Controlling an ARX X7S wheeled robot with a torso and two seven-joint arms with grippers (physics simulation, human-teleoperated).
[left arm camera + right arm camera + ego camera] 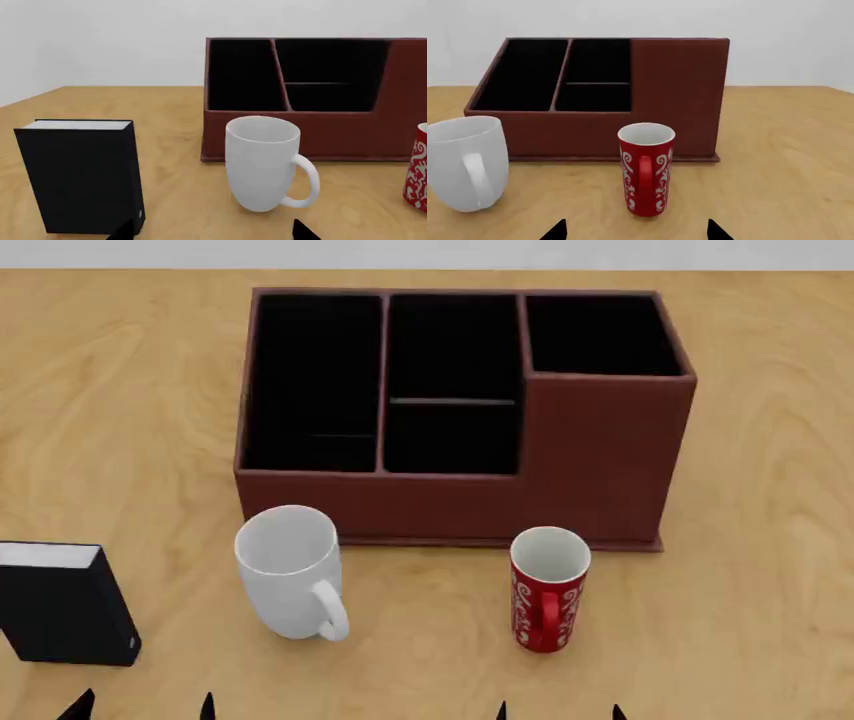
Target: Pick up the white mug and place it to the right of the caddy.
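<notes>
The white mug (290, 570) stands upright on the table in front of the caddy's left half, handle toward me; it also shows in the left wrist view (263, 162) and the right wrist view (468, 162). The caddy (461, 495) is a dark reddish-brown box with black-lined compartments and a taller right section; it also shows in the left wrist view (333, 130) and the right wrist view (677, 95). My left gripper (144, 707) is open and empty, near the table's front, short of the mug. My right gripper (558, 711) is open and empty, just before the red mug.
A slim red mug with white swirls (549, 588) stands in front of the caddy's right part, also in the right wrist view (646, 167). A small black box with a white top (60, 605) stands at the left. Bare table (761, 540) lies right of the caddy.
</notes>
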